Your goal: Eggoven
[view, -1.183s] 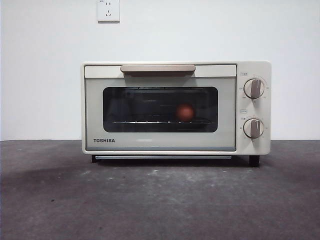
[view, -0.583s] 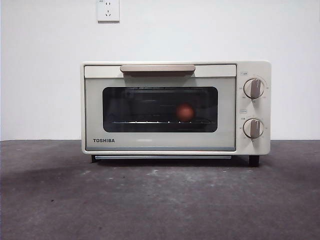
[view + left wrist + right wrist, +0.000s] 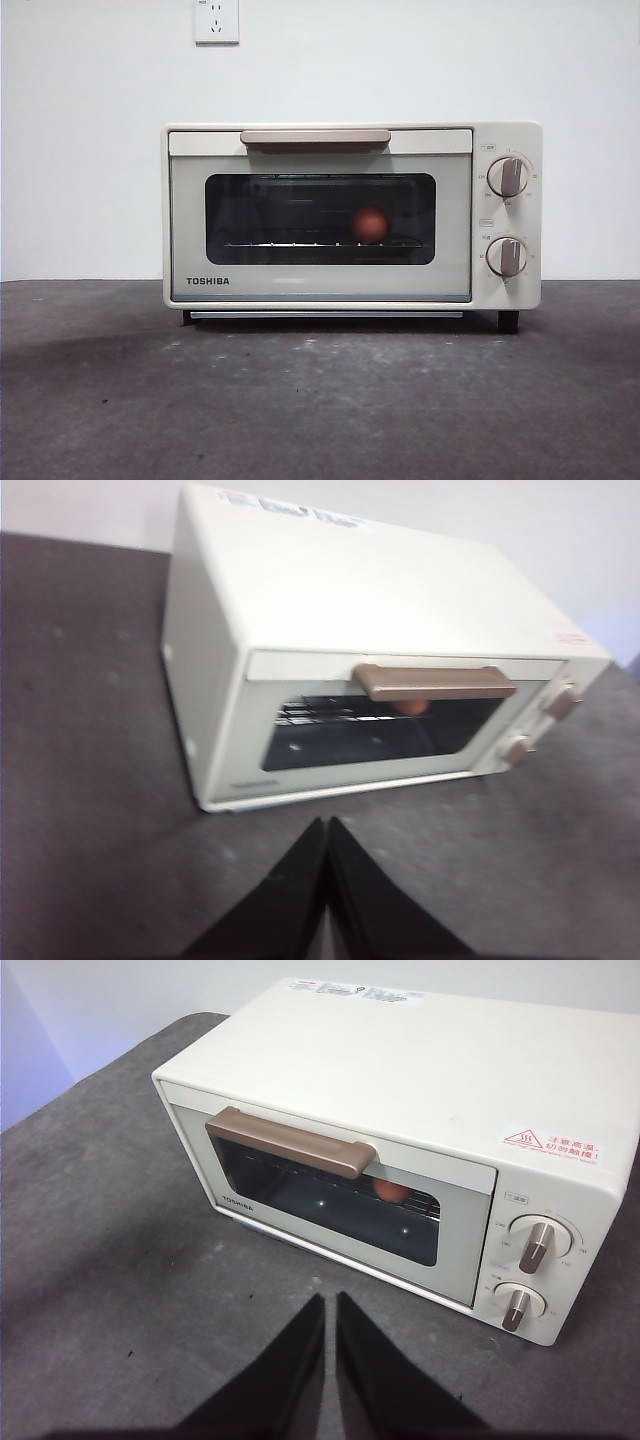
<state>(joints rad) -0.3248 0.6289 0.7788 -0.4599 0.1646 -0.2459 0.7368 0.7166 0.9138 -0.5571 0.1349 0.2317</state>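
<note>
The cream TOSHIBA oven [image 3: 350, 215] stands on the dark table with its door closed. Through the dark glass window, the reddish-brown egg [image 3: 371, 225] rests on the wire rack inside, right of centre. The egg [image 3: 392, 1191] also shows under the tan handle [image 3: 290, 1143] in the right wrist view, and a sliver of the egg [image 3: 412, 706] in the left wrist view. My left gripper [image 3: 327, 825] hangs above the table in front of the oven [image 3: 380, 670], shut and holding nothing. My right gripper [image 3: 330, 1302] is likewise shut and holding nothing, apart from the oven [image 3: 400, 1110]. Neither arm appears in the front view.
Two knobs [image 3: 507, 177] sit on the oven's right panel. A wall socket [image 3: 217, 20] is on the white wall behind. Dark table surface [image 3: 320, 400] stretches in front of the oven.
</note>
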